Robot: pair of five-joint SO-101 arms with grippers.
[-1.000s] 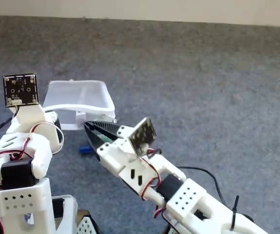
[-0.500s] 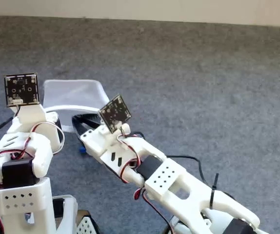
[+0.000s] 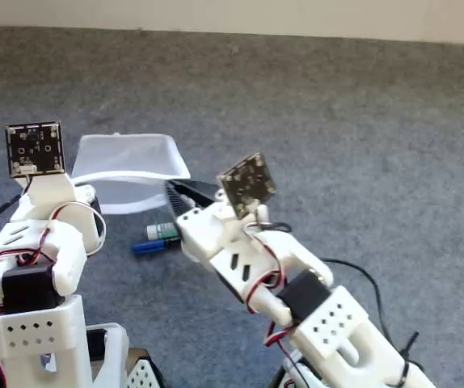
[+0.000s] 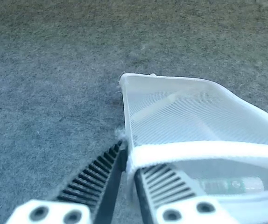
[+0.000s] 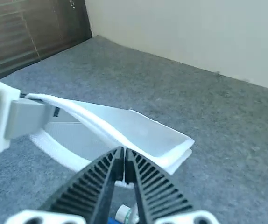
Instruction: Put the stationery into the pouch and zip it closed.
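A translucent white mesh pouch (image 3: 127, 166) hangs open-mouthed above the grey carpet. My left gripper (image 4: 127, 163) is shut on the pouch's white rim (image 4: 204, 150) and holds it up. My right gripper (image 5: 123, 162) is shut with nothing between its fingers; it hangs just in front of the pouch (image 5: 138, 133), over the stationery. A blue pen (image 3: 153, 246) and a green-and-white stick (image 3: 164, 230) lie on the carpet below the pouch mouth, beside the right gripper (image 3: 185, 194). The stick (image 4: 232, 185) also shows through the mesh.
Grey carpet (image 3: 361, 137) runs open to the right and behind the pouch. A pale wall (image 5: 194, 32) bounds the far side. The left arm's base (image 3: 34, 323) stands at the near left, and the right arm's cable (image 3: 353, 283) trails beside that arm.
The right arm swung left toward the pouch mouth, then back right and a little higher. The pen and the green-and-white stick now lie uncovered. The left arm has kept still.
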